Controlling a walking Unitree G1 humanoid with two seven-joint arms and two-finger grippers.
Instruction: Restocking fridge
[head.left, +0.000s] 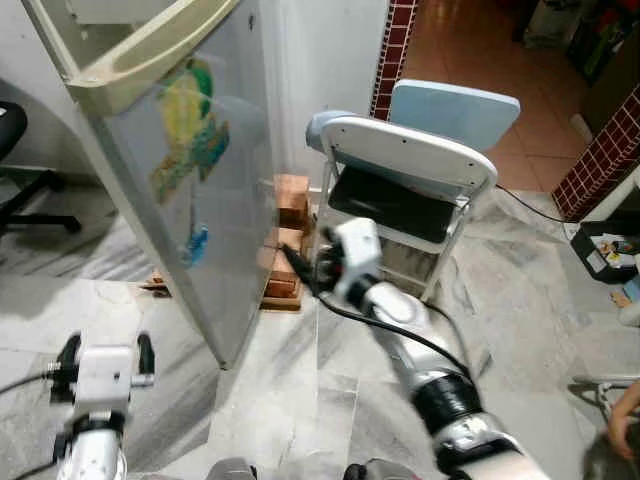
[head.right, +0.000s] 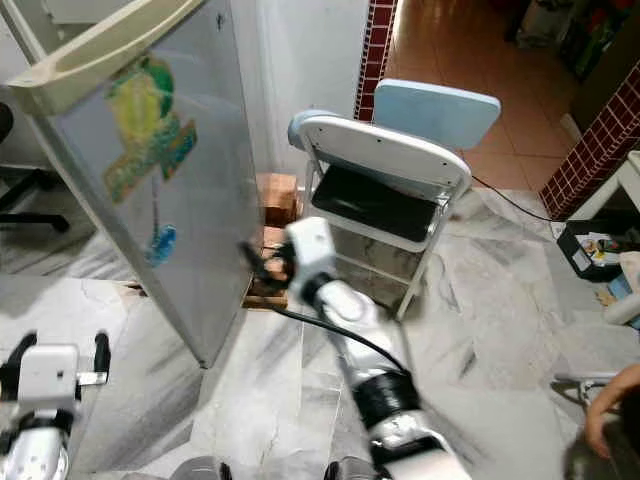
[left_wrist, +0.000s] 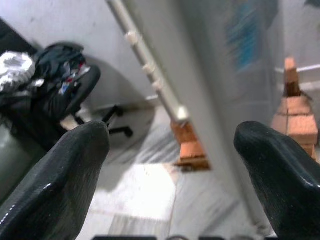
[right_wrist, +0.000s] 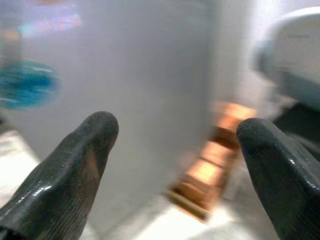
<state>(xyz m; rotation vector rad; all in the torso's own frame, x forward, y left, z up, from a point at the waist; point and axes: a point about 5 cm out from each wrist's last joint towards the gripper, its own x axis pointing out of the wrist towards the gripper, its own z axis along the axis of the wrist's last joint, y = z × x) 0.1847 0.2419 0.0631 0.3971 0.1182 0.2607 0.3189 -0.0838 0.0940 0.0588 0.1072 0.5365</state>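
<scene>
Right now my right gripper (head.left: 300, 268) is stretched forward, fingers spread with nothing between them, just beside the outer face of the fridge door (head.left: 190, 170). That door swings open ahead of my fingertips, its long edge running upright, stickers on its skin. My right arm is plainly the nearer one; my left gripper (head.left: 103, 352) hangs low and well apart from the door, fingers also apart and empty. Beyond my right fingers sit stacked bricks (head.left: 290, 205) on the floor, and the folding chair (head.left: 405, 165) crowds close beside my forearm, narrowing any swing.
</scene>
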